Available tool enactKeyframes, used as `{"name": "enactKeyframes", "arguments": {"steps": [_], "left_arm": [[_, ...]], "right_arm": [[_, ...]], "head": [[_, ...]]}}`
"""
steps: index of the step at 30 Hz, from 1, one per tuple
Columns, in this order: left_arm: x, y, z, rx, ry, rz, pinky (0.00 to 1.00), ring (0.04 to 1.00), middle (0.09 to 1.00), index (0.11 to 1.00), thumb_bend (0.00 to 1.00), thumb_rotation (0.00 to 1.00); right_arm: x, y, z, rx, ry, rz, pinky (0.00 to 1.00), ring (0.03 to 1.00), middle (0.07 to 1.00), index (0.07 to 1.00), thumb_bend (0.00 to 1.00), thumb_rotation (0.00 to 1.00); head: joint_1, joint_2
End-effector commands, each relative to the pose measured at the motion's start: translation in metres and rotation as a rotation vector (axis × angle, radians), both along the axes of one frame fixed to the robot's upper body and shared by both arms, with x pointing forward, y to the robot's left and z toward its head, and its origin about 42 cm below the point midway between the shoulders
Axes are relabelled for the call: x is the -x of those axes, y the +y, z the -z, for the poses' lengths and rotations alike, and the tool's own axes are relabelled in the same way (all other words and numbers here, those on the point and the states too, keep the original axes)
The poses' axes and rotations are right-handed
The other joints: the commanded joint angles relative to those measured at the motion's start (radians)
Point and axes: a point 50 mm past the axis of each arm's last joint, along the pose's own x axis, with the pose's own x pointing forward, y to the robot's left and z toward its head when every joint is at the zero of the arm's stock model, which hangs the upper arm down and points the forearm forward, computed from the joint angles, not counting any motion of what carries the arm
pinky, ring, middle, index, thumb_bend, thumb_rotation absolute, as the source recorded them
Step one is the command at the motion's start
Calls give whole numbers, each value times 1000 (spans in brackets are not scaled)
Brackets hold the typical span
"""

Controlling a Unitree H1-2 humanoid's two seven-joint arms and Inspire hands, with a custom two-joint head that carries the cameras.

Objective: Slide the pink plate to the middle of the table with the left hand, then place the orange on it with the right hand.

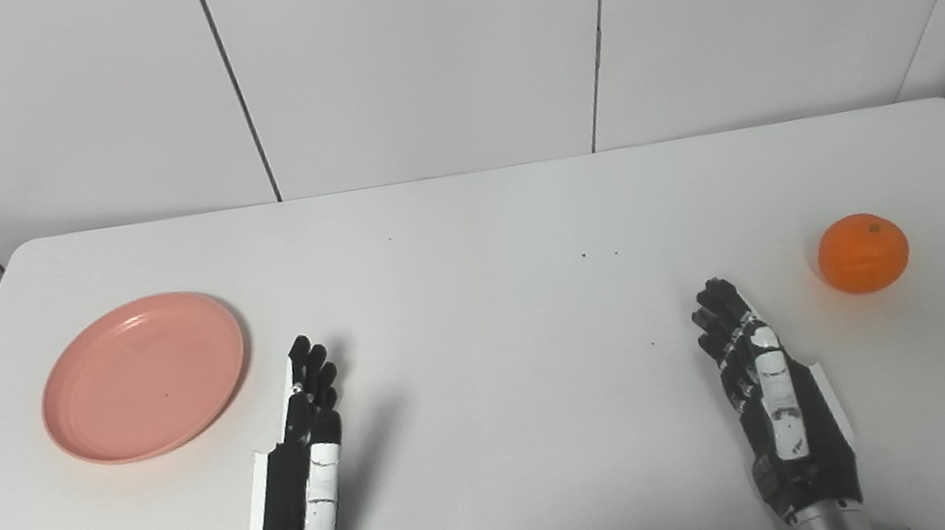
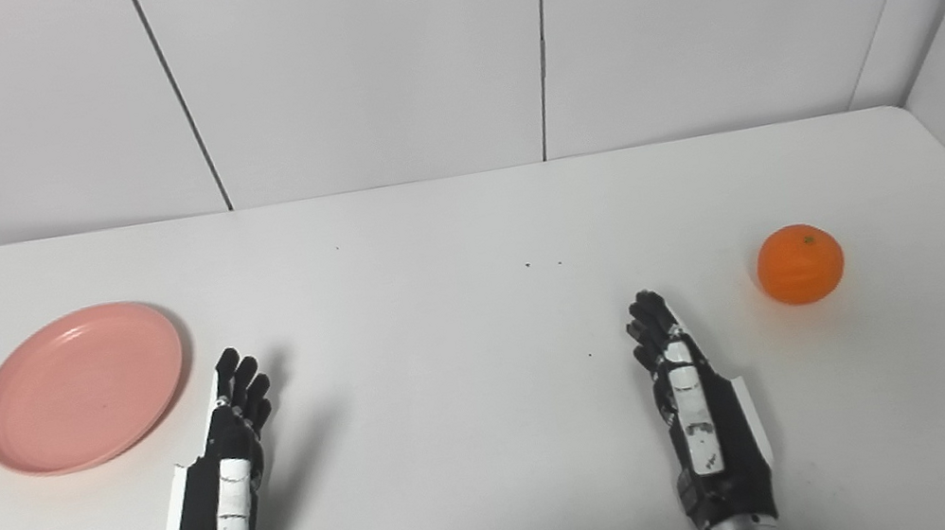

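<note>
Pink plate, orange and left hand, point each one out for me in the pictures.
pink plate [image 1: 143, 378], left eye view, on the flat middle of the dish.
orange [image 1: 862, 253], left eye view, on the middle of its skin.
left hand [image 2: 219, 499], right eye view, on the back of the hand.

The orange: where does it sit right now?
The orange rests on the table's right side, apart from the open right hand, far across from the pink plate.
</note>
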Motion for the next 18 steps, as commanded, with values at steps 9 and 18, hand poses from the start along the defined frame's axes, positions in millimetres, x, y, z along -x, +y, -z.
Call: {"name": "enactKeyframes", "arguments": {"steps": [9,18], "left_arm": [[52,-21,48,-36,136,-44,932,953,970,968,698,964],[51,-33,55,-39,146,-39,922,955,972,962,742,966]], "right_arm": [[16,-44,32,26,80,-3,1000,966,952,927,813,968],[16,-54,42,11,84,-23,1000,982,967,946,784,994]], "head": [[120,-51],[197,-108]]}}
